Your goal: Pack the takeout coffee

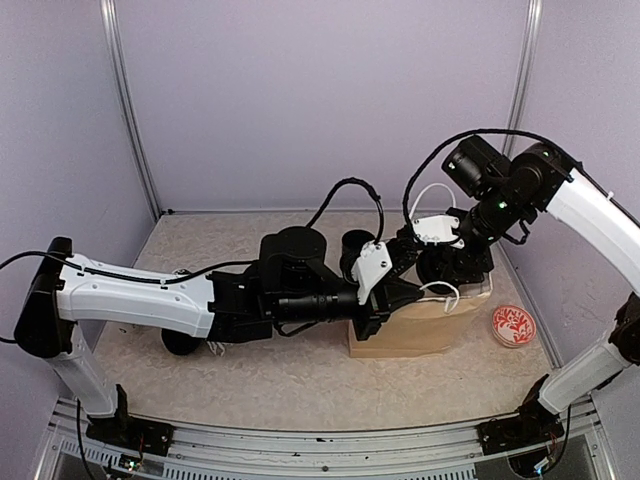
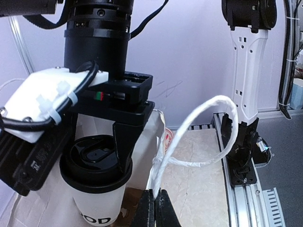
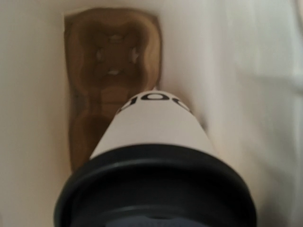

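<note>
Right wrist view shows inside the paper bag: one white takeout cup, black-lidded, lower frame, over one brown cup carrier. Left wrist view: right gripper clamps the cup; left gripper pinches one twisted bag handle.

Soft, even light, faint shadows — the right wrist view is blurred, the near black lid worst.

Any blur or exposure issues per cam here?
Right wrist: cup fills the foreground, its lid blurred; bag wall washed out. Left wrist: sharp on the bag handle. Top external: even light, no glare.
</note>
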{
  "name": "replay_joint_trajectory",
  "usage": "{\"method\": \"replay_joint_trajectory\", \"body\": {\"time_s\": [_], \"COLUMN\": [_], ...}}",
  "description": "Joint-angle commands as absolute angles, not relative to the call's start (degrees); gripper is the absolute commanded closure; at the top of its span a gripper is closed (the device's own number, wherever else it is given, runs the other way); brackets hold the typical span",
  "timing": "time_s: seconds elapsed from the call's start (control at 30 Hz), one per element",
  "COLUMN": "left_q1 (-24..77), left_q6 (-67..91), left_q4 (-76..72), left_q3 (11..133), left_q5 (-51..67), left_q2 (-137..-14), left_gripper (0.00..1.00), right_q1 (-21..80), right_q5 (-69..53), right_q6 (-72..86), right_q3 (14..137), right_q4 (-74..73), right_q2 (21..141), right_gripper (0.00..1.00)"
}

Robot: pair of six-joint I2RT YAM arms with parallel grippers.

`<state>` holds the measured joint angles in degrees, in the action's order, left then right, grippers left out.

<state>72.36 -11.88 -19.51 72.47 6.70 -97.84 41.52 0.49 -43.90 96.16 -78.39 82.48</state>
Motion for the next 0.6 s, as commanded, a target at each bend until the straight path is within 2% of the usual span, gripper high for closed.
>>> {"method": "replay_joint_trajectory", "body": {"time_s": [0.0,0.07,0.17,0.47,0.57], "left_q1": [74.76,75.76,78.35,81.43,76.91], "left_q6": [-14.23,-14.4,-16.17,-23.11,-20.45], "left_q4": [-18.1,-17.35,-15.8,-17.54,-17.6], "left_q3": [71.12,71.22,71.68,72.22,72.88], "left_q5": [1.05,0.28,-4.91,-19.92,-18.83], "left_q2": [-95.55,-95.24,-93.45,-84.76,-84.04], "left_gripper": [0.96,0.87,0.66,0.41,0.39], "right_q1": [42.7,43.34,44.32,47.84,48.97], "right_q5": [1.61,2.27,3.82,7.51,9.22], "right_q6": [-43.3,-42.97,-42.36,-39.07,-38.14], "right_q3": [91.09,90.19,89.75,83.87,82.28], "right_q4": [-79.04,-79.03,-79.15,-79.15,-79.11], "right_q2": [79.23,78.45,77.31,73.83,73.18], "right_gripper": [0.57,0.57,0.57,0.57,0.57]}}
